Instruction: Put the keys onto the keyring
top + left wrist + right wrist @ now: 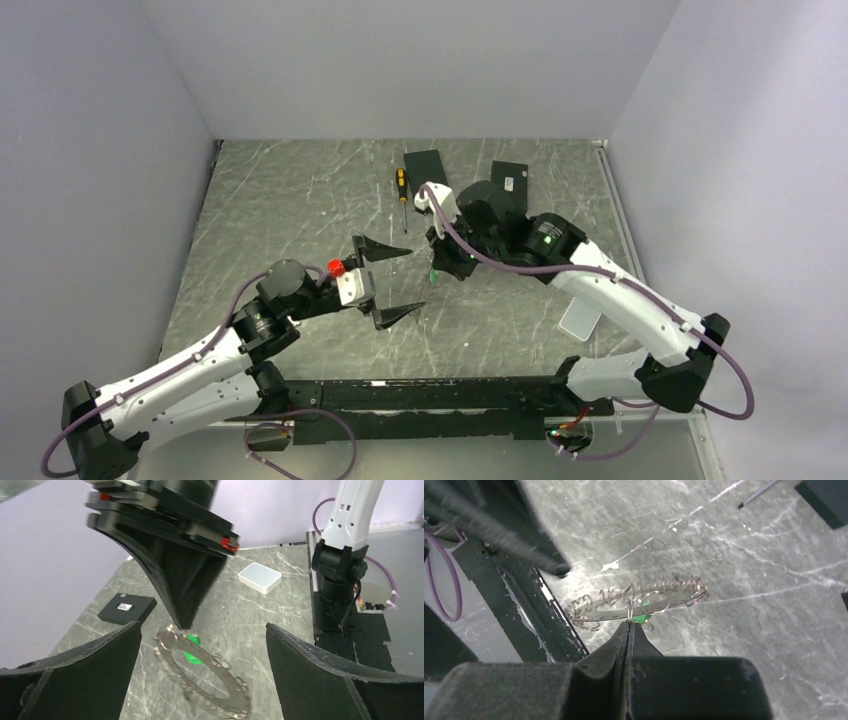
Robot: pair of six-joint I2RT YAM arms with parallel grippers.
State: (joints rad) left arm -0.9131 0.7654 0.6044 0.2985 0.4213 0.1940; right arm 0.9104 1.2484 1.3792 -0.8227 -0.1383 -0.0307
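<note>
While L hand (415,278) gapes empty, keyring (614,606) tilts, pinched at tip of R hand (629,624).

Centre of the bench (290,200): keyring (200,672) tilted, pinched at its rim by the right arm's fingers (616,650), lower edge well clear of the bench, just ahead of the left arm's fingers (90,675). Behind: screwdriver (402,190), flat box (427,165) to its right, second flat box (511,178) further right. Near right: small box (580,320).
</note>
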